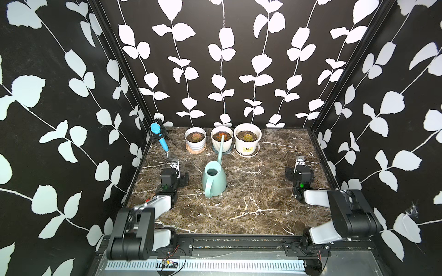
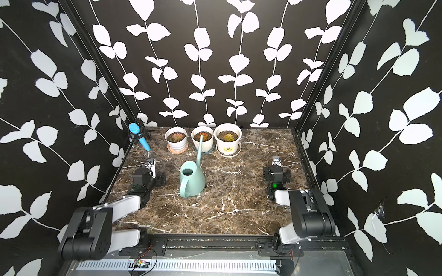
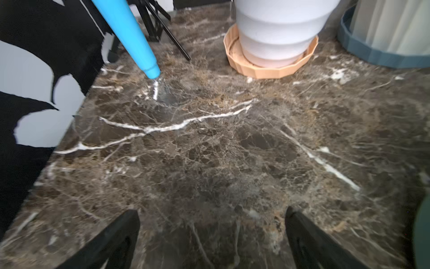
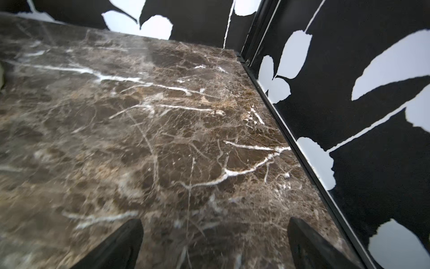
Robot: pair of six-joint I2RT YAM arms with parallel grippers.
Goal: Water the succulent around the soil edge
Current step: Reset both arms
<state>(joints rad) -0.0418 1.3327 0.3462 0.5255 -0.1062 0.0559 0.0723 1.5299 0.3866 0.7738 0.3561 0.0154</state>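
Observation:
A mint-green watering can point(image 1: 214, 178) stands mid-table, handle toward the front. Its long spout point(image 1: 220, 148) reaches back over the middle of three white pots point(image 1: 221, 143). Each pot holds a succulent in dark soil: pinkish at left point(image 1: 196, 136), orange in the middle point(image 1: 221, 135), yellow-green at right point(image 1: 247, 137). My left gripper point(image 1: 174, 165) is open, low over the table, left of the can and apart from it. My right gripper point(image 1: 300, 162) is open near the right wall. Both wrist views show bare marble between the fingertips of the left gripper point(image 3: 213, 212) and right gripper point(image 4: 215, 221).
A blue microphone point(image 1: 159, 136) on a black tripod leans at the back left corner, close ahead of the left gripper. The left pot sits in an orange saucer point(image 3: 267, 69), the middle one in a blue saucer point(image 3: 372, 58). Patterned walls close in three sides.

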